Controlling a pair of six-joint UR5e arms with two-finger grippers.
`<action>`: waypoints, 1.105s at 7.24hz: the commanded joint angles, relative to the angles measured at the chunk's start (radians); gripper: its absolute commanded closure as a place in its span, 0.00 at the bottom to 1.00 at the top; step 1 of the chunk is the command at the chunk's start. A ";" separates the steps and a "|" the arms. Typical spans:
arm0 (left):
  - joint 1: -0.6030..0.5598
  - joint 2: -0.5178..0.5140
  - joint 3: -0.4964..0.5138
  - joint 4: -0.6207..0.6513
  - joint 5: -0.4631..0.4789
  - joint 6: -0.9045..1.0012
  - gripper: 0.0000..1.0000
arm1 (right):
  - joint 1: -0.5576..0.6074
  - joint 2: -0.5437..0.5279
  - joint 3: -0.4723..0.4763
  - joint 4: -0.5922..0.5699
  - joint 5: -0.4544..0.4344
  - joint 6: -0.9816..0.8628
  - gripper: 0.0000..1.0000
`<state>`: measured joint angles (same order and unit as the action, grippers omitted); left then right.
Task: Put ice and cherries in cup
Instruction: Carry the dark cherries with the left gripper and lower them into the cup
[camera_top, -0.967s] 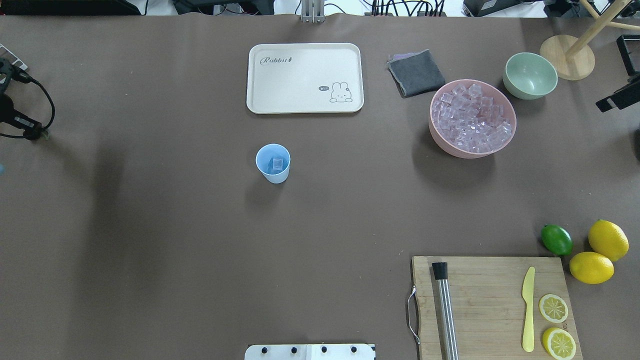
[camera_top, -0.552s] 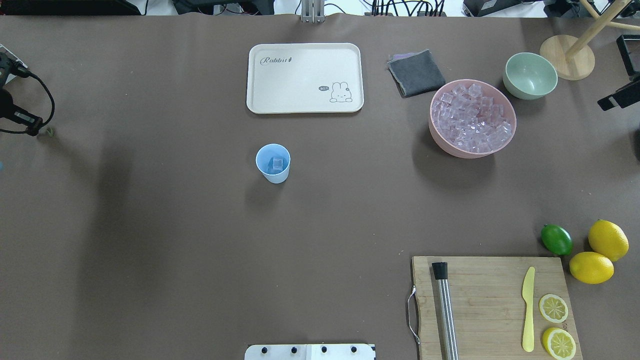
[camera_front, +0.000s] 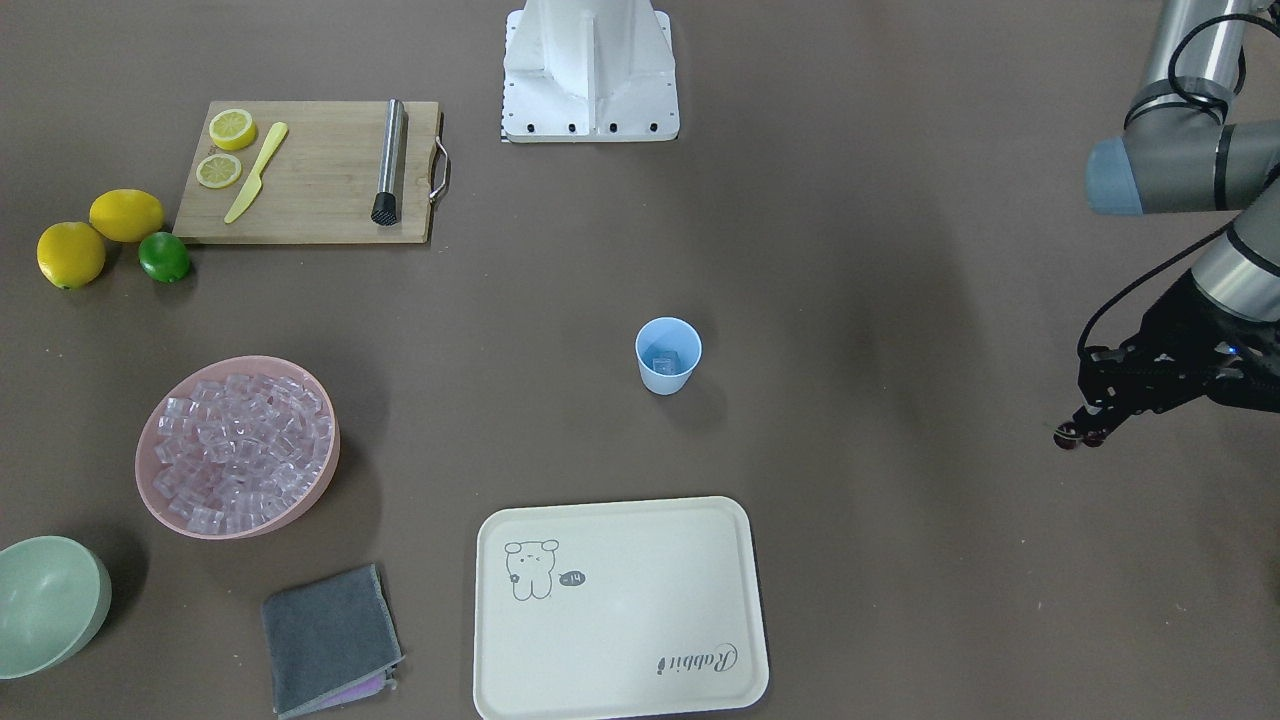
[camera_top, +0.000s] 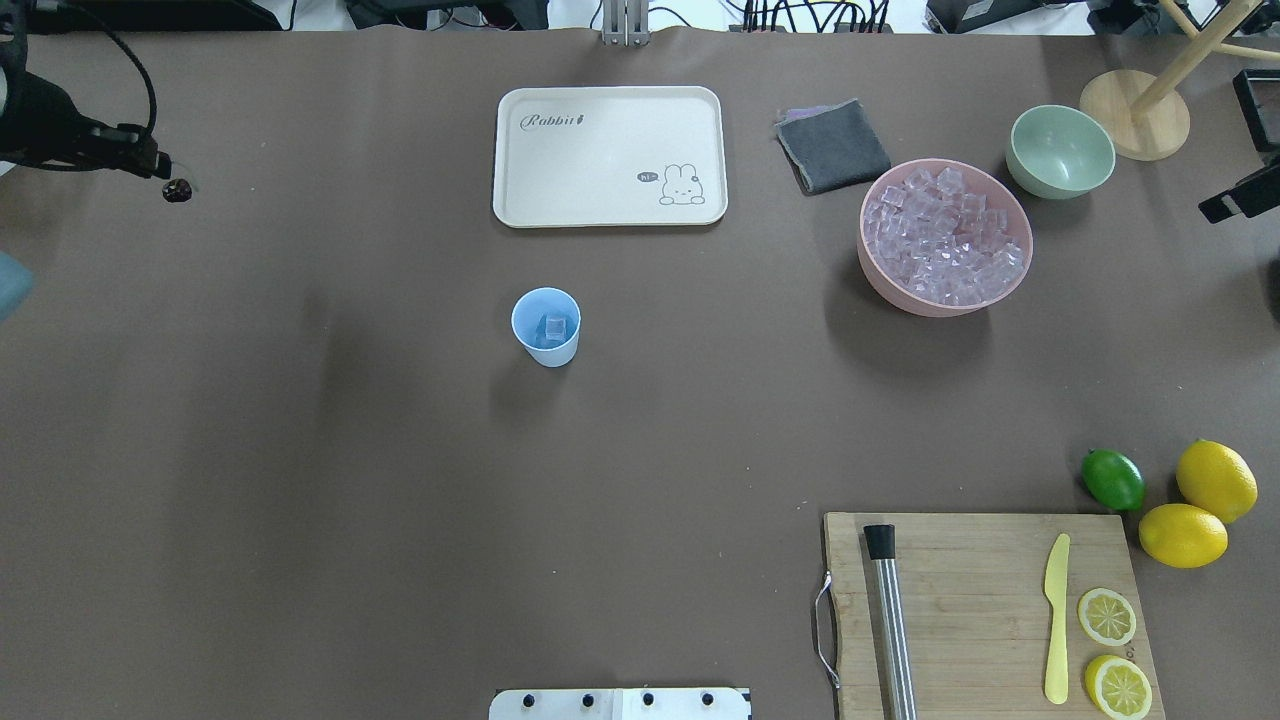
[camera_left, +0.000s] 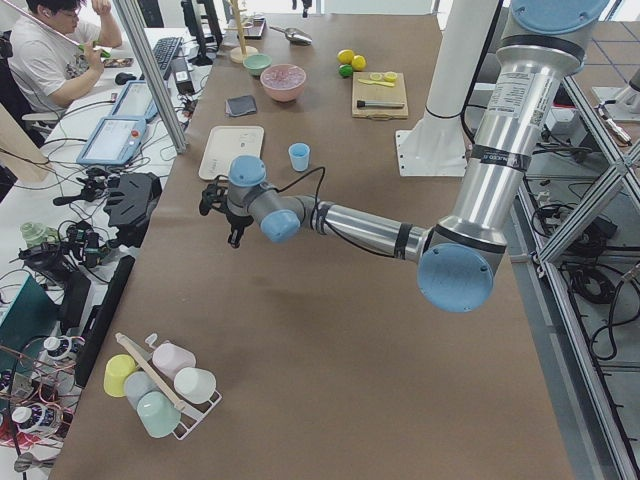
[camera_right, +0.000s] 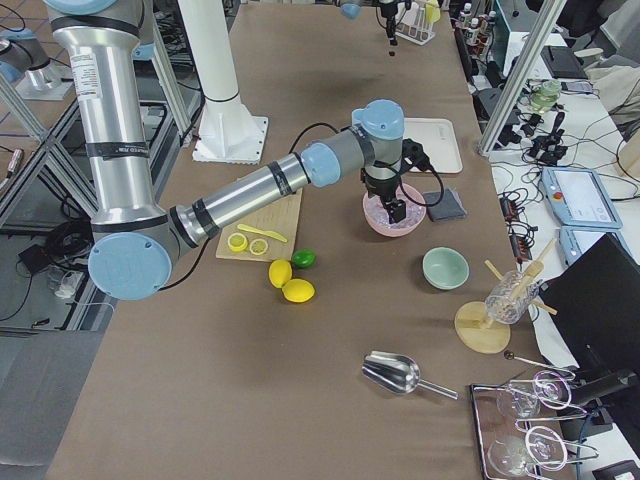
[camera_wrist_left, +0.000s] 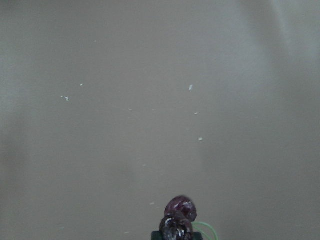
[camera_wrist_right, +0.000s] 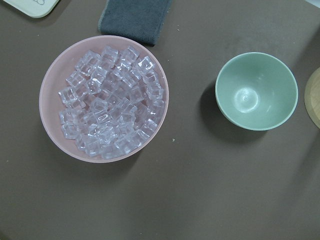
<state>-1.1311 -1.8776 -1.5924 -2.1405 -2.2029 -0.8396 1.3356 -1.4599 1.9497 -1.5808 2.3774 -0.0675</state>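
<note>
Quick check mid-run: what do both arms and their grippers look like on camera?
The left arm and right arm are silver tubes with light-blue joint caps and dark bands at the joints. A black cable loops along each wrist. The left gripper and right gripper are black.

light even, overhead | soft shadows by cup (camera_top: 548, 355) and pink bowl (camera_top: 880, 285) | my left wrist view hazy, cherries (camera_wrist_left: 178, 220) blurred

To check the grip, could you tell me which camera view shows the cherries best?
The left wrist view: the cherries sit at its bottom edge, dark and glossy, beside a green stem. The overhead and front-facing views show only a dark speck at the tip of the left claw; the others show nothing useful.
</note>
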 joint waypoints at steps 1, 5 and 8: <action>0.179 -0.162 -0.055 0.004 0.047 -0.241 1.00 | 0.002 -0.017 -0.003 -0.001 0.003 0.002 0.02; 0.480 -0.437 -0.054 0.132 0.271 -0.476 1.00 | 0.020 -0.045 -0.011 -0.002 0.005 0.006 0.02; 0.484 -0.361 -0.058 0.134 0.275 -0.452 1.00 | 0.028 -0.040 -0.018 -0.001 -0.001 0.006 0.02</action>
<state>-0.6442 -2.2807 -1.6509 -2.0073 -1.9325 -1.3041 1.3624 -1.5045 1.9342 -1.5821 2.3798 -0.0614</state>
